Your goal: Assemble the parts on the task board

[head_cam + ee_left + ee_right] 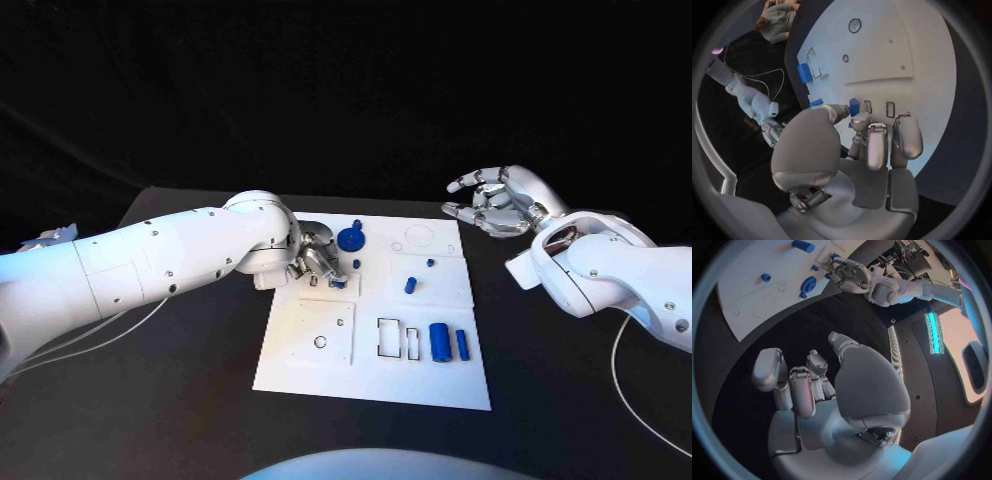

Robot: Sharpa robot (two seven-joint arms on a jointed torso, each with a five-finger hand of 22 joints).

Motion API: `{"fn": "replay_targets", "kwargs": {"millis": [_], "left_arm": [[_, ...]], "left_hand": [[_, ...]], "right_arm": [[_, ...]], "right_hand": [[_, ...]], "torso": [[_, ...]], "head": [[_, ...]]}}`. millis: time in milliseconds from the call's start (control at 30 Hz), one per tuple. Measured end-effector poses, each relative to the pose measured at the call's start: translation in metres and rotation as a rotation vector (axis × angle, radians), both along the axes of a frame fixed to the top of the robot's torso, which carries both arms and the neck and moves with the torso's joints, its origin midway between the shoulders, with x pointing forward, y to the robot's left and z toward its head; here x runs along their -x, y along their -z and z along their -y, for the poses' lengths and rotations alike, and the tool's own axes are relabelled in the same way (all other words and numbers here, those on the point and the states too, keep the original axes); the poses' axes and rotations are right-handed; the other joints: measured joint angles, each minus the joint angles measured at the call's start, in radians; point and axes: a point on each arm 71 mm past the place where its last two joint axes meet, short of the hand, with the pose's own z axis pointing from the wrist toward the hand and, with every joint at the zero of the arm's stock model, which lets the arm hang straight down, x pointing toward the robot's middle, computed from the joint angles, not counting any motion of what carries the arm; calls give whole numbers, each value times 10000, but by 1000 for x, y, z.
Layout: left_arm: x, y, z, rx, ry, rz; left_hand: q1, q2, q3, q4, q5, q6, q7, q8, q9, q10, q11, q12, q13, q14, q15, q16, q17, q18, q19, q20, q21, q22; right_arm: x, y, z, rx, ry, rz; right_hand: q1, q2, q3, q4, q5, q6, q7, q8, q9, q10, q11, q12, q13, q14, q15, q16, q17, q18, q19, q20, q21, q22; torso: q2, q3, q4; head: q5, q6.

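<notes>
Near edge of board: white task board (pixel 310 375) flat on the black table (pixel 173 400), long axis running away from the robot.
Loose parts, near right: wide blue block (pixel 438 337) and slim blue bar (pixel 462 344) side by side, both lying lengthwise along the board's long axis, just beside an outlined rectangular slot (pixel 389 339).
Mid-board: small blue peg (pixel 411 284), tilted slightly off that axis; smaller blue stud (pixel 431 264) beyond it.
Far left of board: round blue gear-like part (pixel 351 239), just beside the left hand.
Left hand (pixel 317 259): lowered onto the board's left side, fingers curled down at a small blue piece (pixel 854 106); fingertips (pixel 861 121) right against it, but firm grip or mere touch impossible to tell.
Right hand (pixel 498 203): raised off the board's far right corner, over bare table, fingers apart and loosely curved, holding nothing.
</notes>
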Motion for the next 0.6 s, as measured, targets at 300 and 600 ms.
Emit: {"fn": "replay_targets", "kwargs": {"millis": [300, 600], "left_arm": [[5, -3, -12, 145, -175, -88], [8, -8, -17, 182, -256, 43]], "left_hand": [[-130, -51, 2, -1, 0, -2, 3, 149, 0, 24, 24, 0, -19, 0, 1, 39, 0, -115, -1, 0, 43, 97], [-472, -315, 360, -332, 118, 1, 2, 408, 7, 226, -78, 159, 95, 0, 1, 188, 0, -161, 167, -59, 194, 361]], "right_arm": [[0, 3, 2, -58, 83, -101], [0, 5, 4, -105, 143, -186]], "right_hand": [[-71, 2, -18, 40, 0, 0, 0, 0, -4, 0, 0, 0, -16, 36, -36, 0, 0, 0, 0, 0, 0, -1], [-70, 2, -10, 90, 0, 0, 0, -1, -11, -1, 1, 0, -24, 36, -36, 0, 0, 0, 0, 0, 0, -2]], "torso": [[-12, 3, 7], [1, 10, 21]], "head": [[11, 41], [69, 56]]}}
